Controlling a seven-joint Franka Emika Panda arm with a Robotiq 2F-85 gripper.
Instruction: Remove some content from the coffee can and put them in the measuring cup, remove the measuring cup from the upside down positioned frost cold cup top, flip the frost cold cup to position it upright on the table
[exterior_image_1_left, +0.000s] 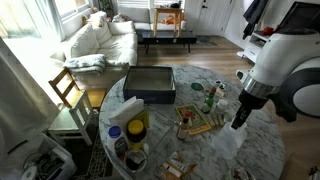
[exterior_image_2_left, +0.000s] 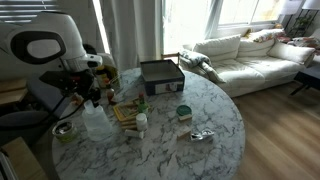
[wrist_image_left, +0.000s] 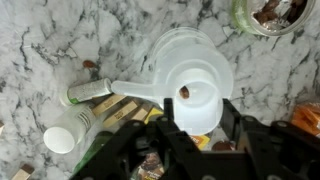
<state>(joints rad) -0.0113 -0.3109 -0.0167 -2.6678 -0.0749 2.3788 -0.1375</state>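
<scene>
The round grey-veined marble-look table (wrist_image_left: 40, 40) is smooth, with a slight sheen. At frame centre, the frosted translucent plastic tumbler (wrist_image_left: 165, 45) looks matt and the white plastic measuring cup (wrist_image_left: 205, 75) smooth.

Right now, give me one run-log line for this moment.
end effector: closed on measuring cup | measuring cup: atop upturned frosted cup, brown bit inside | coffee can: nearby, contents visible

Measuring cup (wrist_image_left: 200, 92) rests atop frost cold cup (wrist_image_left: 170, 45).

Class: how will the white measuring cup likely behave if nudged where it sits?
Perched on the upturned frost cold cup, the measuring cup probably slides off easily. Its long handle overhangs, so it may tip. Looks light plastic.
</scene>
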